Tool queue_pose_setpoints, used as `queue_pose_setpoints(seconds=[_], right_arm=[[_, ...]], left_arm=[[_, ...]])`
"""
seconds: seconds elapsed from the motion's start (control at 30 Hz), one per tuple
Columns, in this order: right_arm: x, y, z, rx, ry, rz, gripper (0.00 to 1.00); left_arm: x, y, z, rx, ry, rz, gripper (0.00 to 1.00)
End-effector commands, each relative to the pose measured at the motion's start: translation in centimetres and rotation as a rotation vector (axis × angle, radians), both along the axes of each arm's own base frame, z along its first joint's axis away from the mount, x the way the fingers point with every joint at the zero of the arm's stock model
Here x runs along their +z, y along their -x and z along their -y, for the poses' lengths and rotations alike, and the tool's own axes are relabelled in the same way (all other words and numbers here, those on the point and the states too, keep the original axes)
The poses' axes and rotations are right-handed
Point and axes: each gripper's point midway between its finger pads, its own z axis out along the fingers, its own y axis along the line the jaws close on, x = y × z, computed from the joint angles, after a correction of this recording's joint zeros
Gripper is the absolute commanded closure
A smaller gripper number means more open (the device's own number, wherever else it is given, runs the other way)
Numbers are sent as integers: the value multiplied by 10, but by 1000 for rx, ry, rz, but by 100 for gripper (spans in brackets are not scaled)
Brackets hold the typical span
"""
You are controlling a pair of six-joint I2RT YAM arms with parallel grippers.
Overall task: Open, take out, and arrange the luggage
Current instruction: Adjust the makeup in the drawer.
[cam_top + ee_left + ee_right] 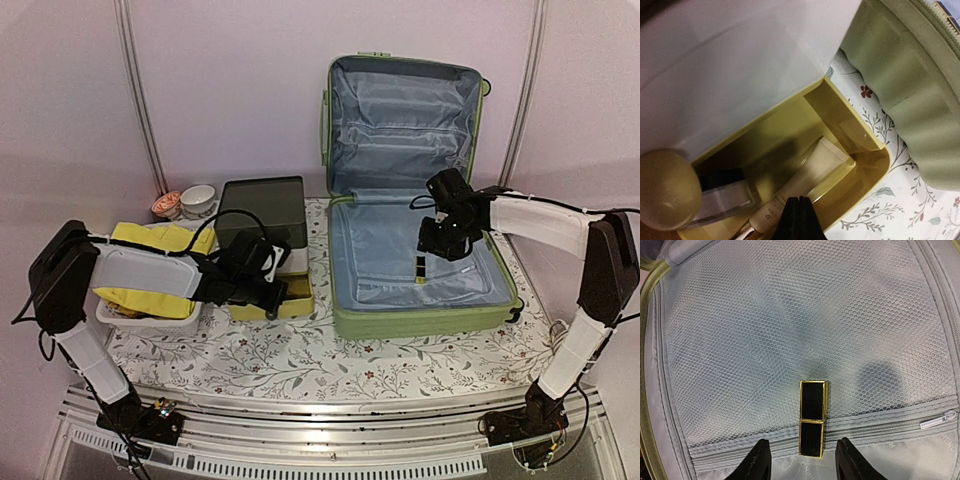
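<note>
Floral tablecloth (300, 370), ribbed green luggage (400, 322) open, right fingers (757, 465) spread above glossy black-gold case (812, 415), left fingers (792, 222) pressed together.

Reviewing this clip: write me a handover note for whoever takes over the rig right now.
Left gripper: shut, nothing visible in it, over the pulled-out yellow drawer, which holds a tube.
Right gripper: open, fingers either side of a black-and-gold case lying on the mesh lining inside the luggage; not gripped.
Done: luggage open, lid standing up at the back.
Left: close on the case, lift it out, arrange it.
</note>
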Motion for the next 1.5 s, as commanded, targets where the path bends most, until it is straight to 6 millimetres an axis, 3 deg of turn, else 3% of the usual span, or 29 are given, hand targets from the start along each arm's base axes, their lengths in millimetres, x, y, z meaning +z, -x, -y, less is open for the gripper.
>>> queue_pose_setpoints(seconds=[0.0,0.2,0.33,0.4,0.53,0.67,0.8,1.0,1.47], right_arm=[[12,3,7,-23,-6,27,55],[11,3,7,-25,-6,24,55],[11,3,7,-24,-13,24,55],[11,3,6,-22,-13,25,55],[10,3,5,-22,-20,26,55],[11,3,3,-18,-31,27,55],[12,4,4,-20,-32,29,55],[14,5,6,-24,-31,34,55],[17,6,5,-9,-33,39,55]], left_arm=[[-25,16,-9,6,-70,-81,100],[16,25,2,-32,-15,-11,100],[41,27,-13,33,7,26,99],[49,29,-23,76,16,37,85],[59,33,-43,201,72,44,37],[61,30,-58,332,129,19,2],[61,30,-74,474,216,11,2],[57,28,-66,488,312,-15,2],[27,14,-30,439,228,-118,2]])
